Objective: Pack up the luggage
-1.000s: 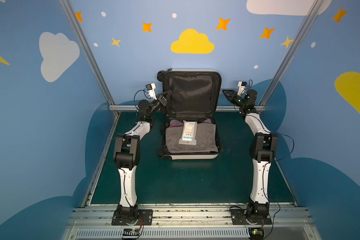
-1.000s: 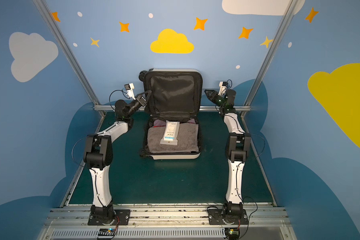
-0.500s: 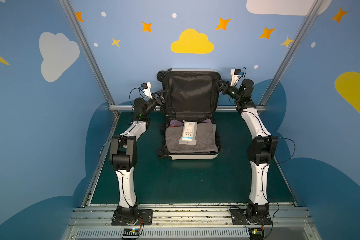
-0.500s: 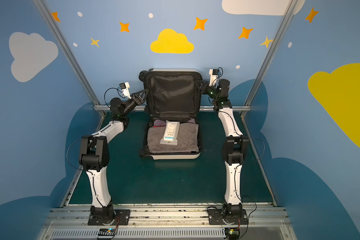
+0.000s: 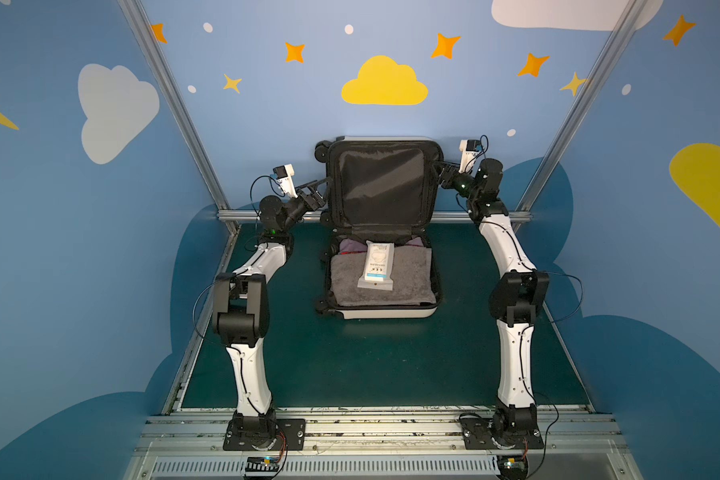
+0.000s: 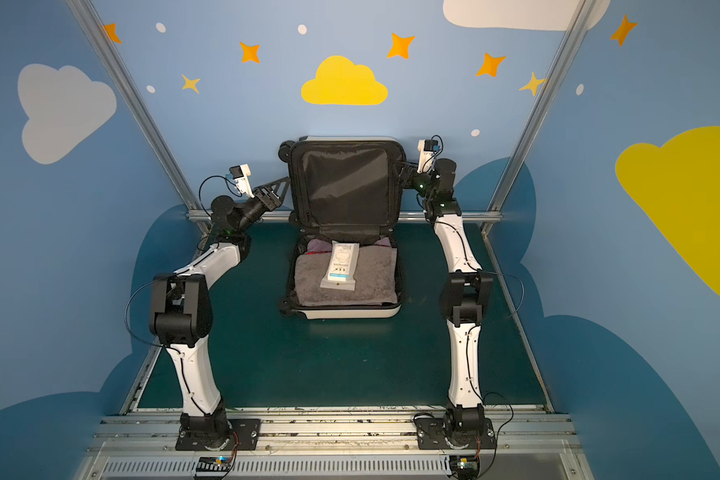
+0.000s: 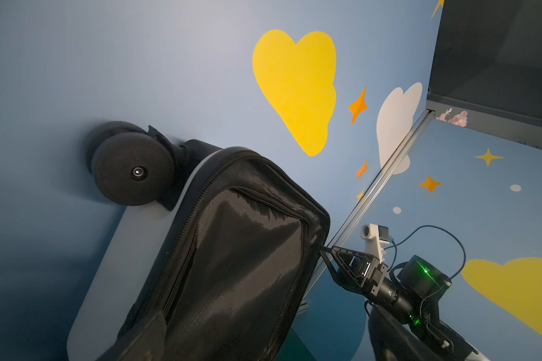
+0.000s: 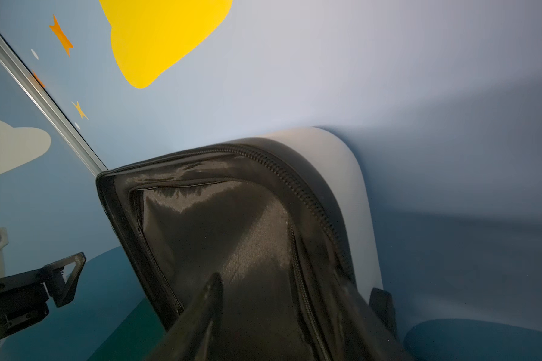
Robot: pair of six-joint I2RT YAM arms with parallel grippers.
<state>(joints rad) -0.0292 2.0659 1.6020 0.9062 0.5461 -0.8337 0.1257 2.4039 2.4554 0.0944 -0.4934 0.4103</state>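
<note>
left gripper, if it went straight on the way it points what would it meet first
Most likely the luggage: the left gripper, jaws open, points at the side edge of its upright lid. Depth is unclear, so it may already touch.

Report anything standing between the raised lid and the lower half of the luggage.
Nothing visible does. The lid of the luggage stands upright; the grey towel and white packet lie inside the lower half. The left gripper and right gripper flank the lid's sides.
</note>
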